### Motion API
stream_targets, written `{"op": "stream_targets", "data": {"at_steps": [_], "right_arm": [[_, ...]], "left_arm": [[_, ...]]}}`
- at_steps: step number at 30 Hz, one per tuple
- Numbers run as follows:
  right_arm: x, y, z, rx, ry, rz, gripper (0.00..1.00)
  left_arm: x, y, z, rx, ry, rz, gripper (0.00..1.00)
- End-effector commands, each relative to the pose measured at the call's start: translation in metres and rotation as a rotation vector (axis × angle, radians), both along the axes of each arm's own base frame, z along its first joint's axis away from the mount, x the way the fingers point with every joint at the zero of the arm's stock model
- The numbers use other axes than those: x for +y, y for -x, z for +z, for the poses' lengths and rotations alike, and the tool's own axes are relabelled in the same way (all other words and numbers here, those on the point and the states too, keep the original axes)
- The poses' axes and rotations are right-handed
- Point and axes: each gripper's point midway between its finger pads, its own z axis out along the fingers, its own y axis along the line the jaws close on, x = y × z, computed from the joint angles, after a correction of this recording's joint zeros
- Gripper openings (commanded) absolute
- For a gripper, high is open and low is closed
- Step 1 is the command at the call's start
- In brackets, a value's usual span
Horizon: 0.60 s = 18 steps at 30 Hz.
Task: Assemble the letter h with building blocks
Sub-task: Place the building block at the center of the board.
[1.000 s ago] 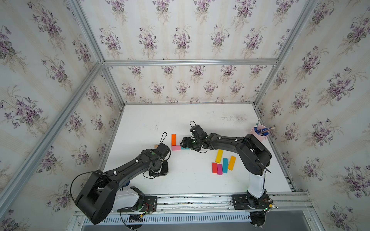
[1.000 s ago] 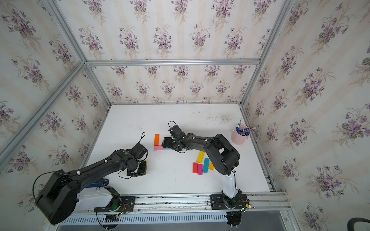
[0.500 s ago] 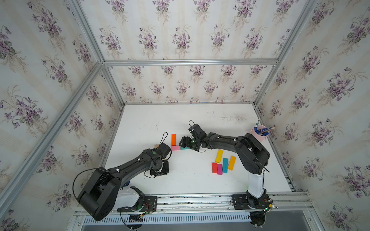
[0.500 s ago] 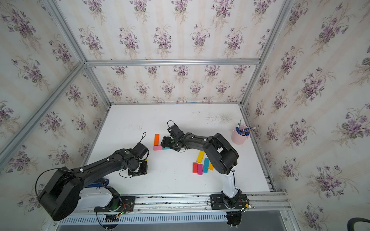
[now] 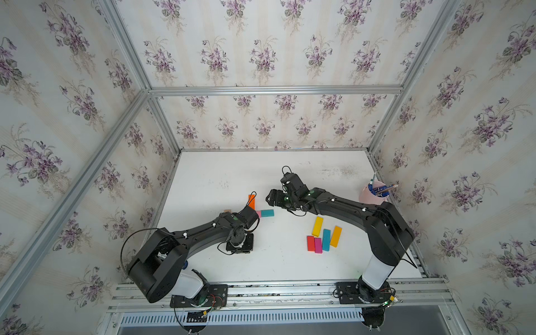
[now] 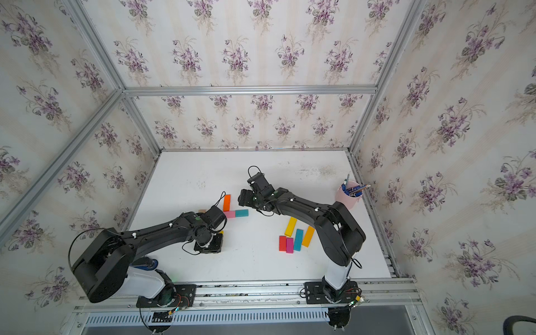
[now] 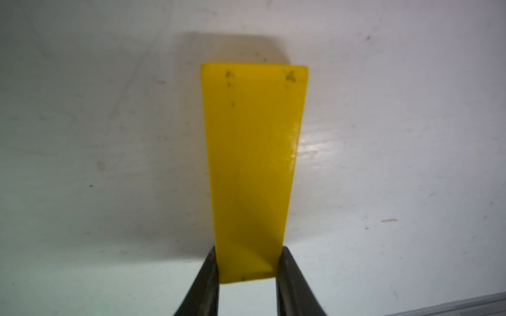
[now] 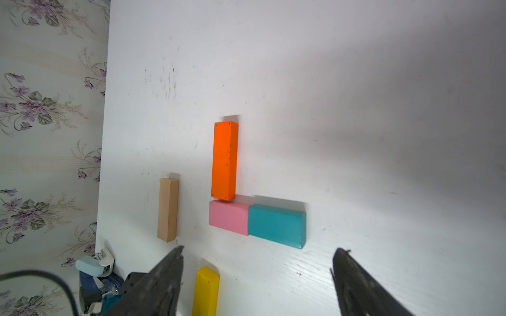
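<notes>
Three laid, my left jaws pinching the yellow block [image 7: 252, 164], right jaws wide, so I'd seat it square and flush against the pink block [image 8: 228, 217].

1. You are drawing the right hand [image 5: 272, 198] back from the teal block [image 5: 267, 213], toward the far side of the counter [image 5: 217, 174]; the block, partly hidden under that hand a second ago, is now lying in full view.
2. You are swinging the left arm [image 5: 203, 232] toward the middle of the counter, and the left hand [image 5: 239, 244], with the yellow block [image 7: 252, 164] clamped in it, is shifting slightly that way.
3. In a top view, the left arm's wrist is now covering most of the pink block [image 5: 258, 213].
</notes>
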Motion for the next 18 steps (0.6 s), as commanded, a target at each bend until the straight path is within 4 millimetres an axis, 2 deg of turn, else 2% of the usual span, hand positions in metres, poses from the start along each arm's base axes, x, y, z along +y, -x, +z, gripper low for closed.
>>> {"op": "stream_targets", "data": {"at_steps": [1,3,5,12,18], "right_arm": [[-0.018,0.004,0.005,-0.009,0.039,-0.047,0.86],[-0.022,0.009,0.01,-0.01,0.03,-0.049,0.86],[-0.024,0.012,0.013,-0.01,0.017,-0.052,0.85],[-0.031,0.02,0.019,-0.012,0.003,-0.061,0.85],[-0.039,0.028,0.015,-0.003,0.004,-0.068,0.85]], "left_arm": [[-0.004,0.0,-0.006,0.02,-0.001,-0.032,0.12],[-0.006,-0.003,-0.008,0.019,-0.004,-0.029,0.21],[-0.009,-0.006,-0.007,0.015,0.004,-0.036,0.22],[-0.012,-0.02,-0.008,-0.006,-0.026,-0.027,0.2],[-0.008,-0.031,-0.014,-0.008,-0.075,-0.003,0.18]]}}
